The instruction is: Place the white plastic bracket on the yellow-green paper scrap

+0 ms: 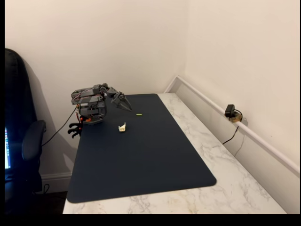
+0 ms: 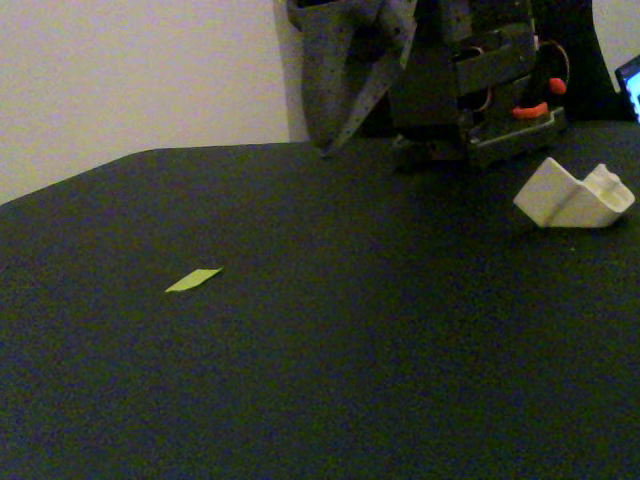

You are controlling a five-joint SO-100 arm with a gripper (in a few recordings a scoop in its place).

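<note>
A big dark mat (image 1: pixel 141 155) lay on a white marble table (image 1: pixel 235 188), and the near part of the mat was bare. Farther back on the mat sat the white plastic bracket (image 1: pixel 122 127). In a fixed view from low down, the white plastic bracket (image 2: pixel 575 195) was a small bent piece lying flat on the mat, at the right side of the picture. It touched nothing but the mat.

The yellow-green paper scrap (image 1: pixel 139 114) lay a bit farther back and to the right of the bracket in the high view. In the low view the yellow-green paper scrap (image 2: pixel 193 280) was a thin little strip, flat on the mat, well apart from the bracket.

At the far left edge of the mat stood the grey robot arm (image 1: pixel 91 106), folded up low. Its gripper (image 1: pixel 123 104) pointed down and to the right, above the mat, near both small things but touching neither. In the low view the gripper (image 2: pixel 345 110) looked pinched together with nothing in it, though the picture was dark there, so I cannot tell for sure.

A black chair (image 1: pixel 21 141) stood to the left of the table. A small black camera (image 1: pixel 230 112) sat by the wall on the far right.
</note>
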